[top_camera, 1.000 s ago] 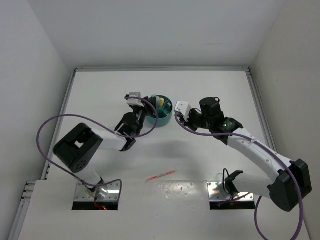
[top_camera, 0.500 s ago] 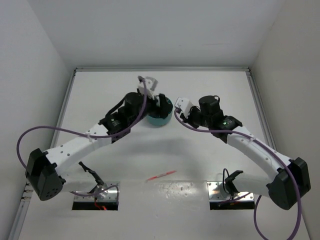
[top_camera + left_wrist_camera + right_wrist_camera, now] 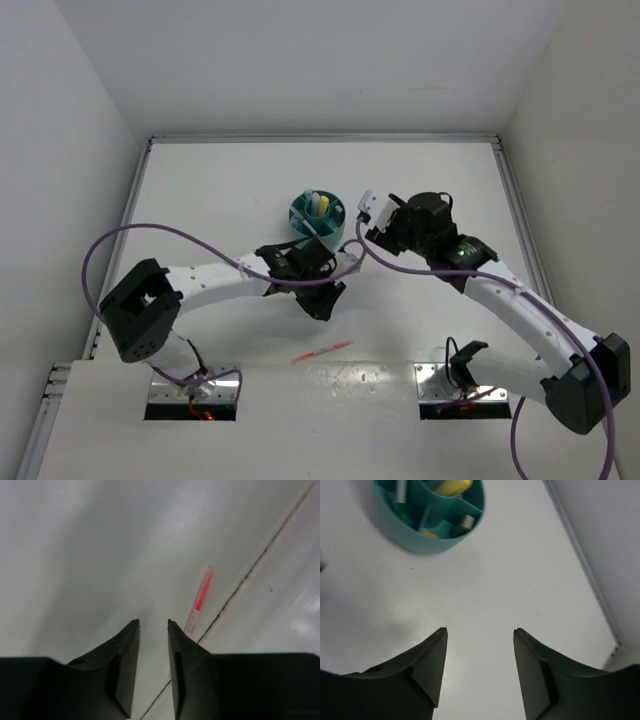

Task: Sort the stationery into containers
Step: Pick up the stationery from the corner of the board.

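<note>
The teal bowl (image 3: 303, 222) stands at the table's middle back, with a yellow stick (image 3: 324, 206) upright in its central cup. The right wrist view shows the bowl (image 3: 445, 542) at top left, the yellow stick (image 3: 452, 486) and small items in its ring compartments. My right gripper (image 3: 361, 233) hangs just right of the bowl, open (image 3: 480, 630) over bare table, holding nothing. A thin pink-red pen (image 3: 322, 350) lies near the front. My left gripper (image 3: 324, 306) is above and behind it. Its jaws (image 3: 152, 625) stand narrowly apart and empty, with the pen (image 3: 200, 602) just ahead to the right.
A dark seam (image 3: 260, 560) in the tabletop runs diagonally beside the pen. White walls close the table on the left, back and right, and the back wall's foot (image 3: 580, 560) shows in my right wrist view. Purple cables loop off both arms.
My left arm has swung from over the bowl down toward the pen at the front, and its jaws have narrowed. My right gripper has opened beside the bowl.
</note>
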Available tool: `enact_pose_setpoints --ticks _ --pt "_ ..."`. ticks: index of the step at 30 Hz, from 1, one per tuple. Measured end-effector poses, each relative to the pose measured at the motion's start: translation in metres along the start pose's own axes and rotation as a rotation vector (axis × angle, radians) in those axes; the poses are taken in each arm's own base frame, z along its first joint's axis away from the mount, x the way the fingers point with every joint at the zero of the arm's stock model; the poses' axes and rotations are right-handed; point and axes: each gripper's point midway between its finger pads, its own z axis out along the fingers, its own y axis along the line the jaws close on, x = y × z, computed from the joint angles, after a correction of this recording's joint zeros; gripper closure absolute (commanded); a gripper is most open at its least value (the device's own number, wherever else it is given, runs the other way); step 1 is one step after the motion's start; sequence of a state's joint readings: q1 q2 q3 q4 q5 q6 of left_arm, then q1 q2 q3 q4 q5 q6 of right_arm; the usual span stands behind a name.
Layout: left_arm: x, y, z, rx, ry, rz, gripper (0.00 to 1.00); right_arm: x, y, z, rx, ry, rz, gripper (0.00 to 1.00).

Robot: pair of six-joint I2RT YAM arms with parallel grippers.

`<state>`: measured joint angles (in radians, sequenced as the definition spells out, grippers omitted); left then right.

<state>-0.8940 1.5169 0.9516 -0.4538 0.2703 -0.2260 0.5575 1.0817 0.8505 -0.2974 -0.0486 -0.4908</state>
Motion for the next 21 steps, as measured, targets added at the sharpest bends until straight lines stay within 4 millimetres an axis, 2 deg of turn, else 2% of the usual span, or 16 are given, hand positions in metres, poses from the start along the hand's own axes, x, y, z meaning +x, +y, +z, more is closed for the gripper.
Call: enact_pose_setpoints --ticks 1,2,3,4,5,8,11,15,20,21 --pt "0.006 -0.007 0.004 0.013 0.022 0.026 0.57 0.004 -0.008 0.001 0.044 0.024 0.002 0.52" --pt "0.011 -0.015 0.008 0.03 0.045 0.057 0.54 0.009 -0.016 0.003 0.086 0.053 0.003 0.66" --pt "0.016 -0.021 0.012 0.043 0.062 0.083 0.47 0.015 -0.022 0.005 0.126 0.087 0.011 0.97" --pt "0.02 -0.027 0.014 0.054 0.075 0.102 0.44 0.021 -0.027 0.008 0.153 0.117 0.013 1.0" --pt "0.025 -0.034 0.017 0.067 0.092 0.128 0.39 0.029 -0.032 0.011 0.194 0.151 0.032 1.0" --pt "0.032 -0.043 0.021 0.079 0.113 0.172 0.38 0.043 -0.041 0.01 0.267 0.208 0.053 1.0" --pt "0.036 -0.048 0.024 0.075 0.121 0.2 0.36 0.046 -0.049 0.007 0.322 0.221 0.072 1.0" --pt "0.039 -0.054 0.034 0.051 0.124 0.24 0.43 0.045 -0.057 0.005 0.362 0.218 0.086 1.0" --pt "0.061 -0.055 0.058 -0.016 0.194 0.289 0.5 0.044 -0.06 0.001 0.38 0.208 0.101 1.0" --pt "0.06 -0.057 0.058 -0.028 0.191 0.295 0.51 0.044 -0.06 0.0 0.382 0.205 0.102 1.0"
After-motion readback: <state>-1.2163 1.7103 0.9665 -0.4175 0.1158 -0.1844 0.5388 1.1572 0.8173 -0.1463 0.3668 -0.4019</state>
